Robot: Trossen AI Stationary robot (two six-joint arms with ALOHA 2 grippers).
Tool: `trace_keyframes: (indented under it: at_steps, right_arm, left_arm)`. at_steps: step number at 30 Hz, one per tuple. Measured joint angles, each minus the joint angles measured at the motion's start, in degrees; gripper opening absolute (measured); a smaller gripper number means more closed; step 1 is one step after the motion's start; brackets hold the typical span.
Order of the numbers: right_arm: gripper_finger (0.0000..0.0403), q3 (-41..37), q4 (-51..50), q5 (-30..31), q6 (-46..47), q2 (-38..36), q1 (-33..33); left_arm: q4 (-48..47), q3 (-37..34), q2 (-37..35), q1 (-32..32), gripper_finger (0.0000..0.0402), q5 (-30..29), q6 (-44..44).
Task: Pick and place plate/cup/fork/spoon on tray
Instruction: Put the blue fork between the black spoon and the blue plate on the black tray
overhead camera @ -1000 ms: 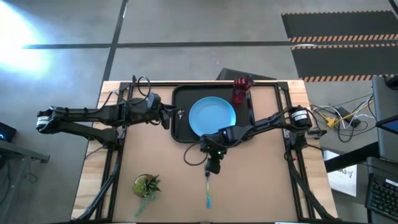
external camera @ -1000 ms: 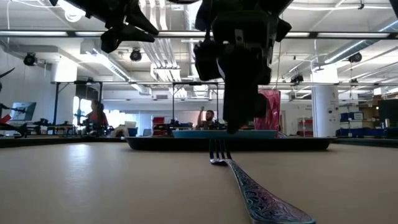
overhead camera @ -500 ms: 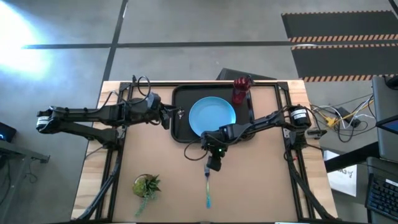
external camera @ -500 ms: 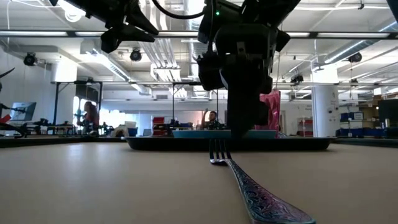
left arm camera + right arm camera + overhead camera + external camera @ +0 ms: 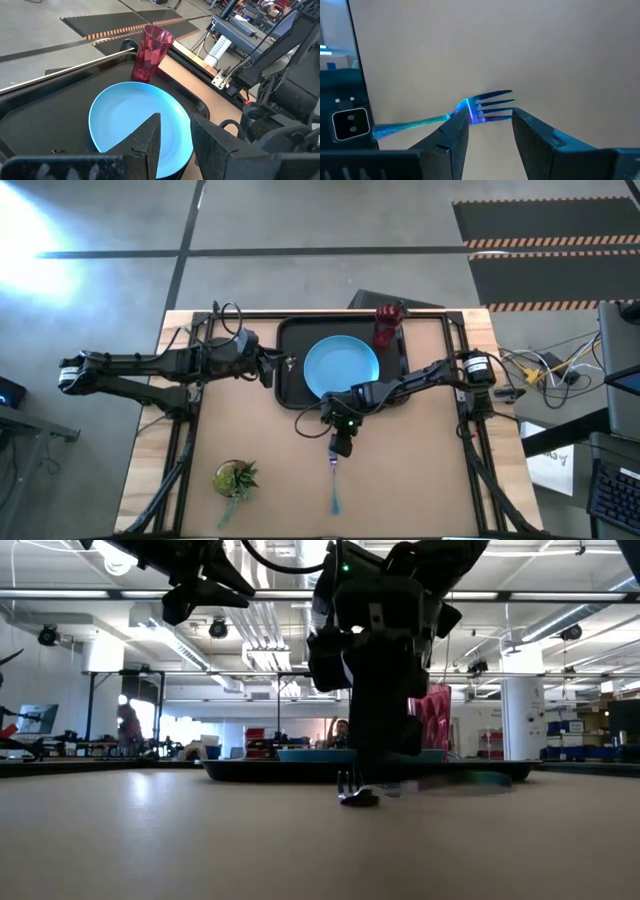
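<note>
The light-blue plate (image 5: pixel 341 367) lies in the black tray (image 5: pixel 290 385), and the dark-red cup (image 5: pixel 387 326) stands upright at the tray's far right. The fork (image 5: pixel 335 485) lies on the table near of the tray, tines toward it. My right gripper (image 5: pixel 490 120) is open and down at the fork's tine end (image 5: pixel 492 106). In the low view the handle (image 5: pixel 465 780) is a blurred streak just above the table. My left gripper (image 5: pixel 174 132) is open and empty above the tray's left edge. The spoon does not plainly show. My right gripper comes from above, pointing down. One finger (image 5: pixel 455 131) meets the fork's neck (image 5: pixel 462 107) where the tines begin. The other finger (image 5: pixel 535 131) stands just past the tine tips, apart. The tine end (image 5: pixel 358 797) rests on the table.
A small green potted plant (image 5: pixel 236 478) stands near the table's front left. Bare table lies left and right of the fork. People show far off in the room behind the table.
My right gripper has come down onto the fork's tine end and moved a little toward the tray. The fork's tine end has stayed on the table. In the low view its handle has left its place near the camera and shows blurred, off the table.
</note>
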Motion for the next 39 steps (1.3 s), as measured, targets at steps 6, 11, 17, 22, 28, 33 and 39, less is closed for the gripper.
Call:
trace_keyframes:
  at_steps: [6, 11, 17, 22, 28, 33, 39]
  right_arm:
    - [0.0141, 0.6, 0.0, 0.0, 0.0, -0.2, 0.0]
    - [0.0141, 1.9, -0.1, -0.1, 0.3, -0.4, 0.0]
    - [0.0141, 2.1, -1.9, -0.1, -0.4, -0.4, 0.0]
    - [0.0141, 1.5, -4.5, 0.0, -1.4, -0.4, 0.0]
    - [0.0141, 1.4, -4.0, 0.0, -1.5, -0.4, 0.0]
    - [0.0141, 1.4, -3.0, 0.0, -1.6, -0.3, 0.0]
    - [0.0141, 0.9, -0.5, 0.0, -1.7, 0.6, 0.0]
  left_arm:
    - [0.0, 0.0, 0.0, 0.0, 0.0089, 0.0, 0.0]
    - [0.0, 0.0, 0.0, 0.0, 0.0089, 0.0, 0.0]
    - [0.0, 0.0, 0.0, 0.0, 0.0089, 0.0, 0.0]
    - [0.0, 0.0, 0.0, 0.0, 0.0089, -0.1, 0.0]
    - [0.0, 0.0, 0.0, 0.0, 0.0089, -0.1, 0.0]
    - [0.0, 0.0, 0.0, 0.0, 0.0089, -0.1, 0.0]
    - [0.0, 0.0, 0.0, 0.0, 0.0089, -0.1, 0.0]
